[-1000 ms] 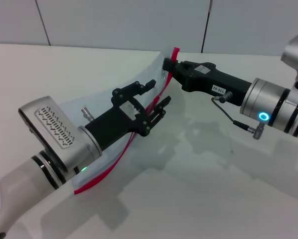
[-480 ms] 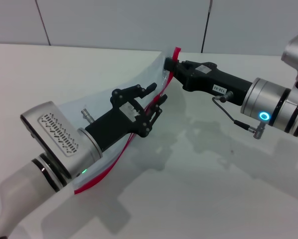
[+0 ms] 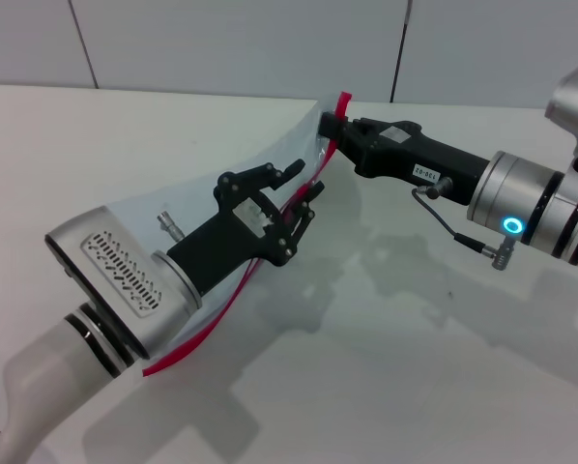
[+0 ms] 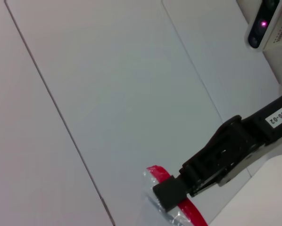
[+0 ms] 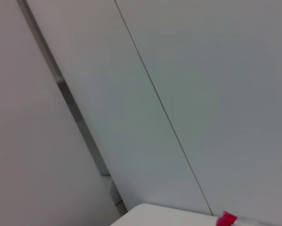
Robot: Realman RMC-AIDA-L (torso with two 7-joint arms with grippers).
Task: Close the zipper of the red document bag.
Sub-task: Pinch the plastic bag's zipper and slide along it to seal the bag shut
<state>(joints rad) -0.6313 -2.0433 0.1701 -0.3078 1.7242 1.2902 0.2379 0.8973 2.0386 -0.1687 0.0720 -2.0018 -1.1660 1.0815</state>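
My right gripper [image 3: 328, 124] pinches the bag [image 3: 212, 184] at its one-o'clock corner; my left gripper [image 3: 302, 200] straddles the zipper [image 3: 233, 297], fingers slightly parted. A loose pinch could slip off the slider.

Red document bag [image 3: 260, 159]: flat translucent pale pouch, lifted off the table and bowed in a long curve, one long edge trimmed bright red. Its far corner sits pinched in the right gripper [image 3: 326, 126], red tip poking up just above that claw.

Zipper [image 3: 233, 295]: thin red strip running from the right gripper down through the left gripper [image 3: 299, 193], then on past it toward the near end. Slider not discernible.
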